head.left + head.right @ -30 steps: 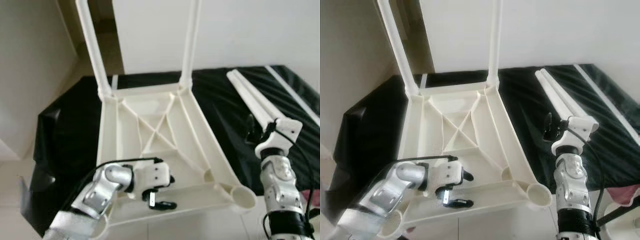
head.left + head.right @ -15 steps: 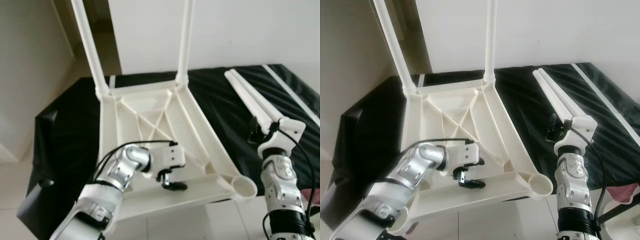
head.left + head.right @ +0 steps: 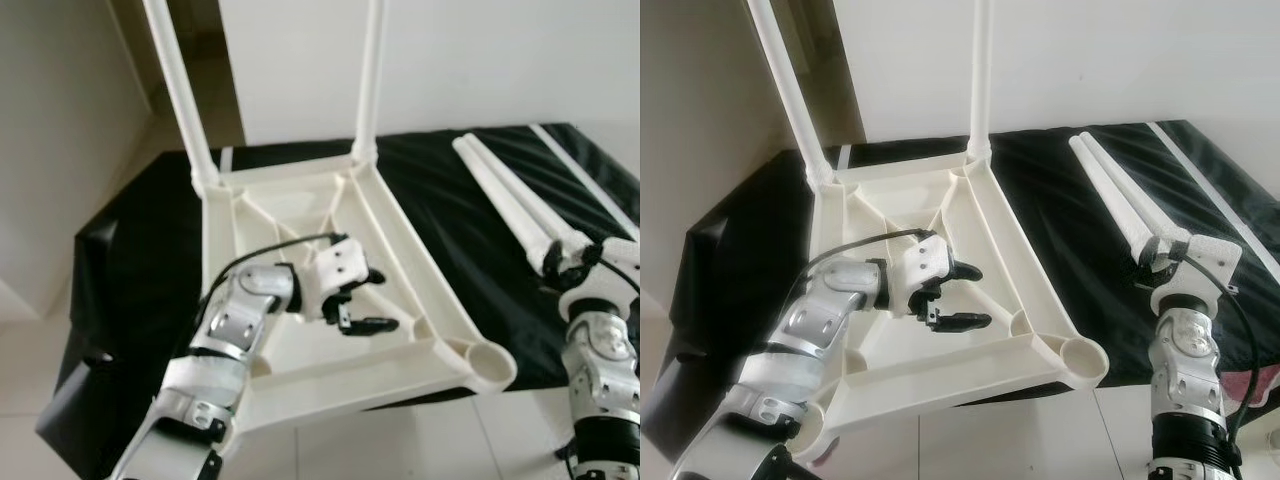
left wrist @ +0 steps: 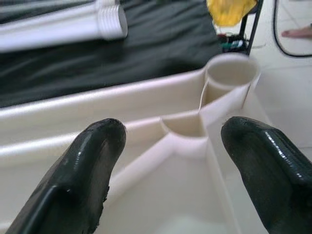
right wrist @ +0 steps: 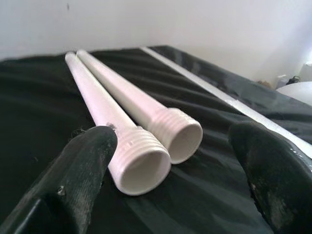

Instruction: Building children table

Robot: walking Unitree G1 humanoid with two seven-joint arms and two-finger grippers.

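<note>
1. On a black cloth (image 3: 130,270), an upturned white plastic tabletop (image 3: 400,235) is seen, with two legs (image 3: 372,75) already screwed in upright.
2. The left gripper (image 3: 368,300) is held spread, empty, over the ribbed underside near an empty corner socket (image 4: 231,74).
3. The right gripper (image 5: 170,146) is held spread around the threaded ends of two loose legs (image 5: 117,105) lying side by side.

Head eyes look down on the upturned table (image 3: 300,240); wrist cameras sit close, perhaps slightly blurred.
</note>
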